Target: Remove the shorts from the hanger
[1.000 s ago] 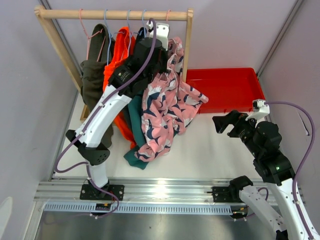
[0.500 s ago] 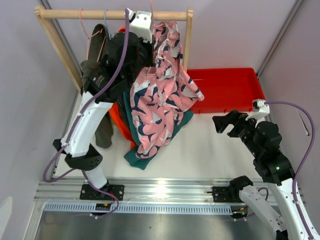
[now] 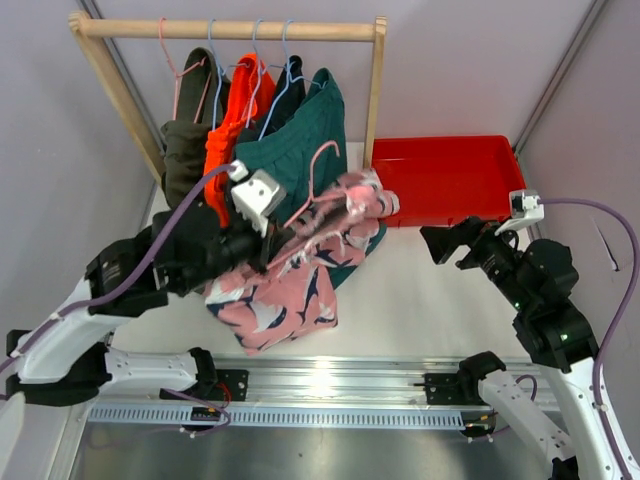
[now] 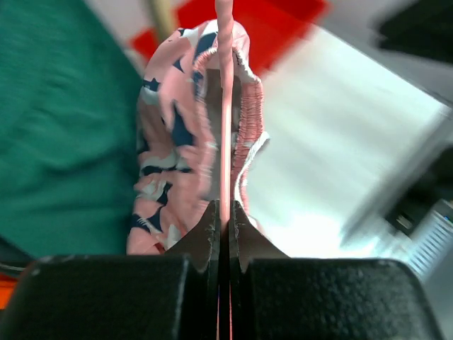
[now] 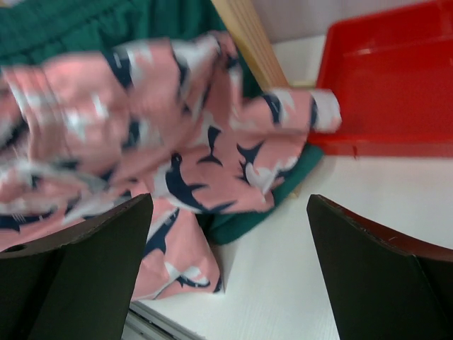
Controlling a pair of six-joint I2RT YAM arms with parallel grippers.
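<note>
The pink shorts with a navy-white print (image 3: 290, 285) hang bunched on a pink hanger (image 3: 315, 170) off the rail, low over the table in front of the rack. My left gripper (image 3: 273, 238) is shut on that hanger's wire; in the left wrist view the jaws (image 4: 225, 212) pinch the pink wire (image 4: 225, 106) with the shorts (image 4: 170, 142) draped past it. Olive (image 3: 185, 150), orange (image 3: 235, 110), navy (image 3: 290, 75) and teal shorts (image 3: 300, 140) stay on the rail. My right gripper (image 3: 435, 245) stands open to the right, facing the pink shorts (image 5: 141, 127), nothing between its fingers.
A wooden rack with its top rail (image 3: 230, 30) stands at the back left, its right post (image 3: 376, 90) beside a red bin (image 3: 450, 175). White table (image 3: 400, 290) shows between the pink shorts and my right arm.
My left arm has swung toward the near left, lifting the pink hanger with the printed shorts off the rail. The teal shorts are now uncovered. The right arm barely moved.
</note>
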